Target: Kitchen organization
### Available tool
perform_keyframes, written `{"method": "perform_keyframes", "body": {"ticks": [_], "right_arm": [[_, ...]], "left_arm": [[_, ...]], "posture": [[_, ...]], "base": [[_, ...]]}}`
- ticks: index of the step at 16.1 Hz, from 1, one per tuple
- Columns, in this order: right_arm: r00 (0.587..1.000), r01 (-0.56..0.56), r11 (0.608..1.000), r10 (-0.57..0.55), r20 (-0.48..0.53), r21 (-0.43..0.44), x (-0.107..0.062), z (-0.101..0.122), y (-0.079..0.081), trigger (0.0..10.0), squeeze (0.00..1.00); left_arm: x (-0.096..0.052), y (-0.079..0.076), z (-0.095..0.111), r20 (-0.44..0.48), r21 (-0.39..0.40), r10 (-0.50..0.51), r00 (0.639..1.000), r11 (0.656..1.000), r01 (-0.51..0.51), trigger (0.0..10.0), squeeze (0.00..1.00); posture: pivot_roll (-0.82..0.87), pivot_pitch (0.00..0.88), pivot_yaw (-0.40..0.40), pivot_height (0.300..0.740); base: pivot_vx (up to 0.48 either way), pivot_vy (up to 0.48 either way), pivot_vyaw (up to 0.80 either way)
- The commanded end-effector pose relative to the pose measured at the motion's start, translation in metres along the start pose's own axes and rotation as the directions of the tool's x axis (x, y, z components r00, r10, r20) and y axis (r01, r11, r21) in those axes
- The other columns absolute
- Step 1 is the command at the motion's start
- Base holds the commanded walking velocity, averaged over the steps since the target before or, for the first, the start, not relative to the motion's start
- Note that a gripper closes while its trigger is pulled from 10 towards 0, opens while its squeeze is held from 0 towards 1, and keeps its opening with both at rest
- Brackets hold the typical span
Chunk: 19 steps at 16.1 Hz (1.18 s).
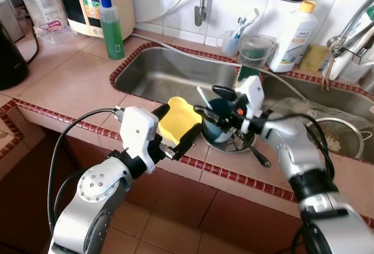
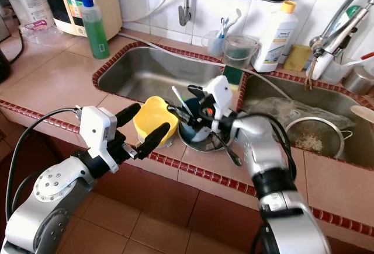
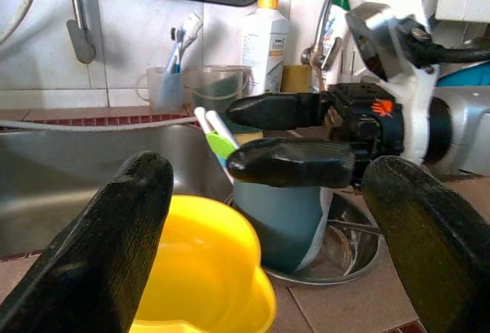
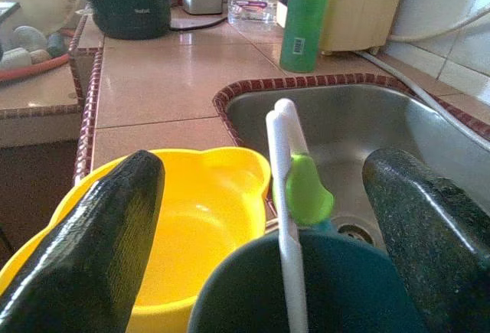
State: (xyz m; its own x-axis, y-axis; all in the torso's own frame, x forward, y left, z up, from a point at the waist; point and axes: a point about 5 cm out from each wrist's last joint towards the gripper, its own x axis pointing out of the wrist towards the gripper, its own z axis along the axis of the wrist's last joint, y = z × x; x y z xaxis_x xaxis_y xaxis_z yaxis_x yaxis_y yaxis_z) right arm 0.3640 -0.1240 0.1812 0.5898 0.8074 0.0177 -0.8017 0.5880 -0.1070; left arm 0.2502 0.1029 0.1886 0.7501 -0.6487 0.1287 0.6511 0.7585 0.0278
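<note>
Above the sink edge, left gripper [image 1: 173, 127] spread around yellow bowl [image 1: 179, 118]; right gripper [image 1: 211, 101] spread, seemingly over teal cup [image 2: 190, 131].

Yellow bowl [image 1: 179, 119], teal cup [image 3: 280, 218] (green-tipped white utensils [image 4: 291, 187]), dark-red counter edging [image 1: 234, 175].

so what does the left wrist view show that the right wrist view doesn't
Left wrist view alone: the right gripper reaching over the cup, the white bottle and toothbrush cup against the tiled wall, and the steel dish under the cup.

Right wrist view alone: the black kettle and green soap bottle on the counter, and the sink drain.

Both: the yellow bowl, the teal cup with white and green utensils standing in it, and the sink.
</note>
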Motion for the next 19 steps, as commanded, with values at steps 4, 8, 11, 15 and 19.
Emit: {"method": "perform_keyframes", "body": {"ticks": [4,8,11,15,19], "right_arm": [[0.998,-0.049,0.997,0.047,-0.042,-0.064,0.007,0.006,-0.005,10.0,0.0],[0.997,-0.066,0.993,0.061,-0.048,-0.096,0.008,0.014,-0.01,10.0,0.0],[0.996,-0.088,0.992,0.085,-0.036,-0.089,0.007,0.022,-0.014,0.0,0.0],[0.995,-0.067,0.995,0.063,-0.071,-0.068,0.005,0.02,-0.021,0.0,0.0],[0.993,-0.022,0.999,0.017,-0.12,-0.037,0.001,0.014,-0.029,0.0,0.0]], "left_arm": [[0.001,-0.004,0.008,0.025,0.014,0.0,1.0,1.0,0.0,10.0,0.0],[0.001,-0.004,0.009,0.031,0.015,0.011,0.999,1.0,-0.012,10.0,0.0],[0.001,-0.003,0.01,0.034,0.015,0.016,0.999,1.0,-0.016,10.0,0.0],[0.003,-0.002,0.01,0.038,0.016,0.013,0.999,1.0,-0.014,10.0,0.0],[0.004,-0.003,0.012,0.042,0.019,0.012,0.999,1.0,-0.013,10.0,0.0]], "posture": [[-0.02,0.038,-0.082,0.74],[-0.02,0.044,-0.09,0.74],[-0.02,0.046,-0.089,0.74],[-0.03,0.047,-0.084,0.74],[-0.02,0.046,-0.086,0.74]], "base": [[0.0,0.0,0.0],[0.0,0.0,0.0],[0.0,0.0,0.0],[0.0,0.0,0.0],[0.0,0.0,0.0]]}}
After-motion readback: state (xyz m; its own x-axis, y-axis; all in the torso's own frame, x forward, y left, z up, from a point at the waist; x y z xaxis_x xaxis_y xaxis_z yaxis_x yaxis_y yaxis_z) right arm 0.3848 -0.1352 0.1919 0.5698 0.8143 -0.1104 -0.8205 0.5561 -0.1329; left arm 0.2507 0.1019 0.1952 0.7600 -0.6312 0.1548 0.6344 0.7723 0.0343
